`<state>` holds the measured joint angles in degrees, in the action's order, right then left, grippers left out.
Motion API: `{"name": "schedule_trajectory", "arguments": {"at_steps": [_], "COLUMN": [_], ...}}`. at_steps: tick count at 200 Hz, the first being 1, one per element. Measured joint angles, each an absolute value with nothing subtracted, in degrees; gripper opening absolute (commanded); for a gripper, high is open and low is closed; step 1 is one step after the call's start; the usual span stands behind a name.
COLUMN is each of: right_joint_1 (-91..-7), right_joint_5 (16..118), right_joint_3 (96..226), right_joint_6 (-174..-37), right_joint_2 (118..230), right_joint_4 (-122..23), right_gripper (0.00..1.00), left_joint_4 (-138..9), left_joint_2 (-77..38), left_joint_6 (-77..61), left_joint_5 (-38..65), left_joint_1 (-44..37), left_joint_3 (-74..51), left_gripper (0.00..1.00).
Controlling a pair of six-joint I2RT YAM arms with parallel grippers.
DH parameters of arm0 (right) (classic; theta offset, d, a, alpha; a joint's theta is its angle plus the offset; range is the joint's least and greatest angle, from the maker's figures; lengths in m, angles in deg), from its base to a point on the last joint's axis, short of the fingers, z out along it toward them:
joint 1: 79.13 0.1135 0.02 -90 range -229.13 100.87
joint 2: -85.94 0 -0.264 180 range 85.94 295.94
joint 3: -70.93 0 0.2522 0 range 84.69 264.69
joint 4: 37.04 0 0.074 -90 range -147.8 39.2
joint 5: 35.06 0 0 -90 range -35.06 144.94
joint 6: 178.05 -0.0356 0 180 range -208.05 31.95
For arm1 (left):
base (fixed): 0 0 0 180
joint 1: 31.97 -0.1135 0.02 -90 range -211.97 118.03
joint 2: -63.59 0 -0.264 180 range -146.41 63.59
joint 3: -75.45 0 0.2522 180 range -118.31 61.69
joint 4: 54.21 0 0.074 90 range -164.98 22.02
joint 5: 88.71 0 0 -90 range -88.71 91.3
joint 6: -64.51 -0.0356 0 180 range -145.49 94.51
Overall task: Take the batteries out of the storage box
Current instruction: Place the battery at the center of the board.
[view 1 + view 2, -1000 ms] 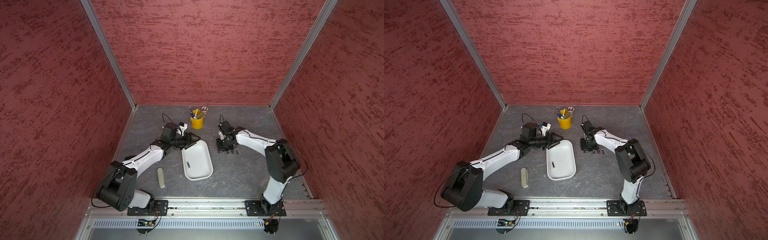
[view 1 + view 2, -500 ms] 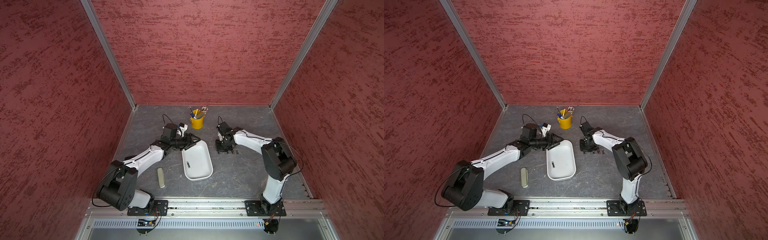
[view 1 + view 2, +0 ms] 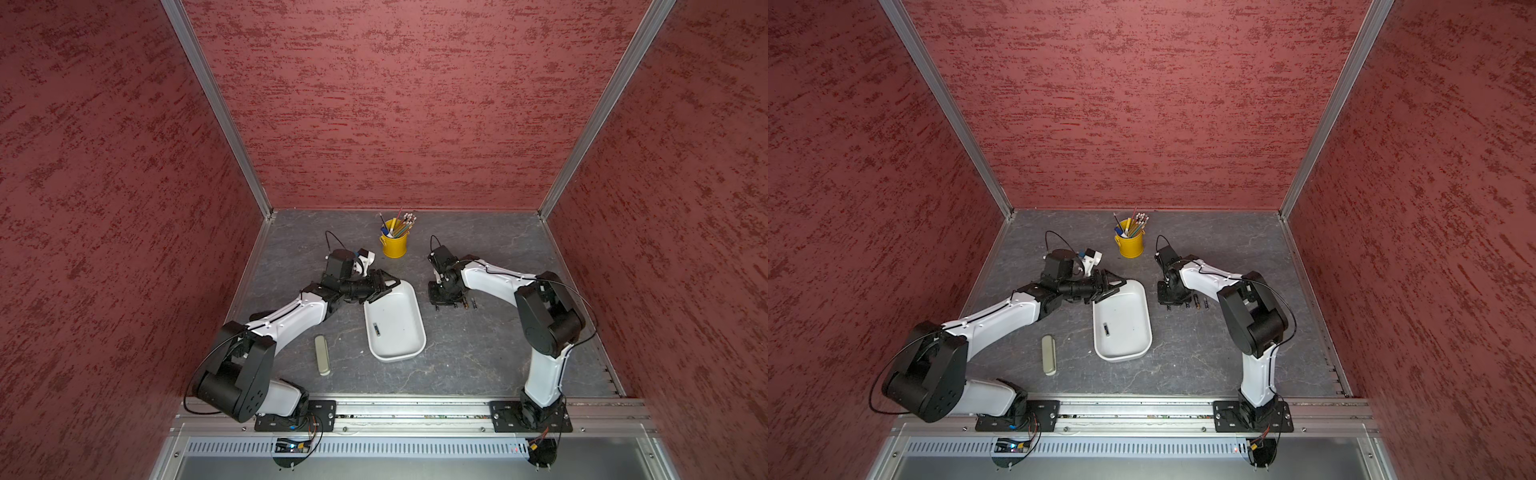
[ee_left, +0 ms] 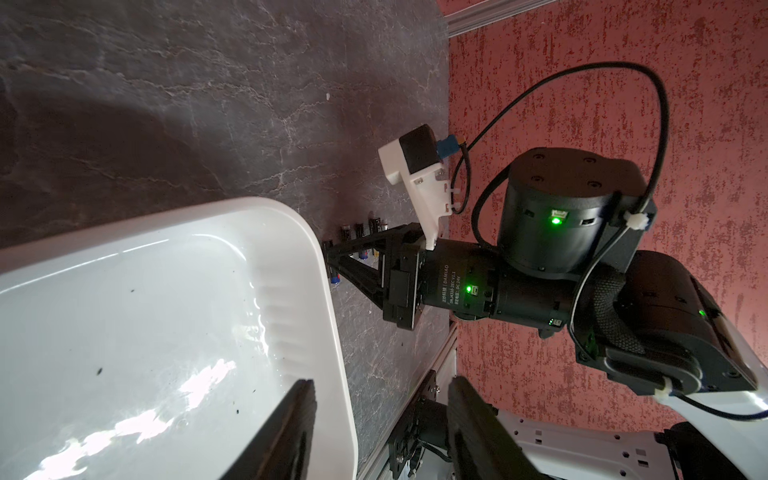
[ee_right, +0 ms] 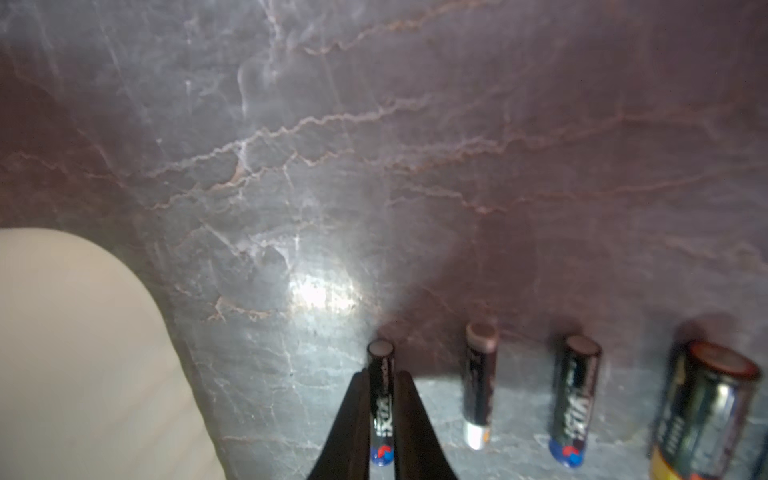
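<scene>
The white storage box lies mid-table with one battery inside. My left gripper is open at the box's far left corner. One of its fingers hangs over the inside and the other outside the rim. My right gripper is down at the table, right of the box, shut on a black battery with a blue-red end. That battery lines up with four other batteries lying on the table.
A yellow cup of pencils and pens stands at the back, between the two arms. A slim beige-olive case lies left of the box, towards the front. Red walls close in three sides, and a metal rail runs along the front.
My right arm's elbow has swung slightly left while its gripper stays at the row of batteries. The left arm and the box have not moved.
</scene>
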<state>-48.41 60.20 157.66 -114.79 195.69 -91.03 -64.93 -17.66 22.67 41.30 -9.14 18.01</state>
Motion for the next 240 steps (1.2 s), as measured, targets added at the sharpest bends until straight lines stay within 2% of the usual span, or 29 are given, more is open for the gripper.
{"name": "schedule_trajectory", "arguments": {"at_steps": [240], "right_joint_1": [-48.3], "right_joint_5": [58.2], "right_joint_3": [158.8], "right_joint_6": [-113.9], "right_joint_2": [196.8], "right_joint_4": [-92.9], "right_gripper": [0.22], "left_joint_4": [-64.9], "left_joint_2": [-17.9], "left_joint_6": [22.6], "left_joint_5": [41.3], "left_joint_1": [-8.4], "left_joint_3": [18.0], "left_gripper": [0.54]}}
